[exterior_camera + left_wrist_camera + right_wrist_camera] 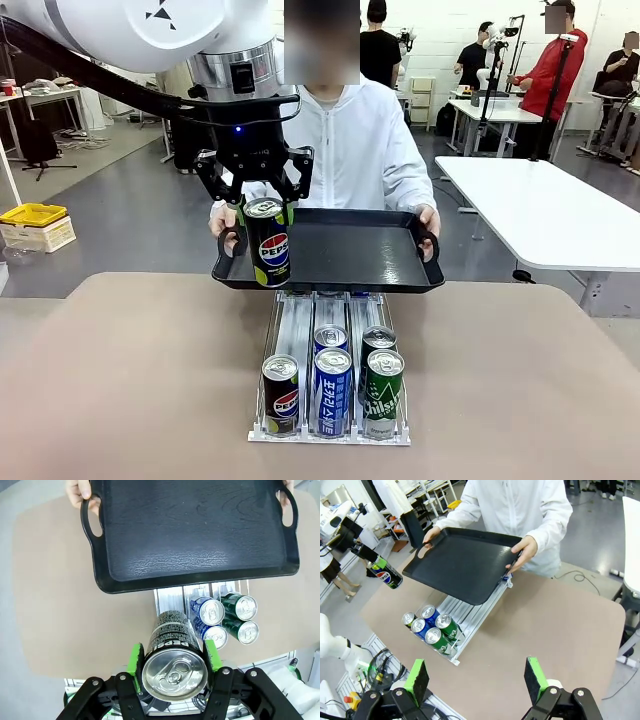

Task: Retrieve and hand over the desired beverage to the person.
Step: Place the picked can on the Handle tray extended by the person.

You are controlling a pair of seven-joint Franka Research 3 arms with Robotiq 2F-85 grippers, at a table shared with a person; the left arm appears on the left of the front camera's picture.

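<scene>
My left gripper (265, 210) is shut on a black Pepsi can (268, 243), holding it upright in the air above the rack and just in front of the tray's left part. The left wrist view looks down on the same Pepsi can (173, 662) between the green pads. The person (355, 140) in a white jacket stands at the far side and holds a black tray (345, 250) by both handles over the table edge. In its own wrist view, my right gripper (477, 679) stands open with nothing between its fingers, well back from the tray (465, 562).
A clear slotted rack (335, 375) in the middle of the table holds another Pepsi can (281, 394), blue cans (332, 390) and green Chilsung cans (383, 390). White tables stand to the right behind the person. The brown tabletop (120, 380) is bare on both sides of the rack.
</scene>
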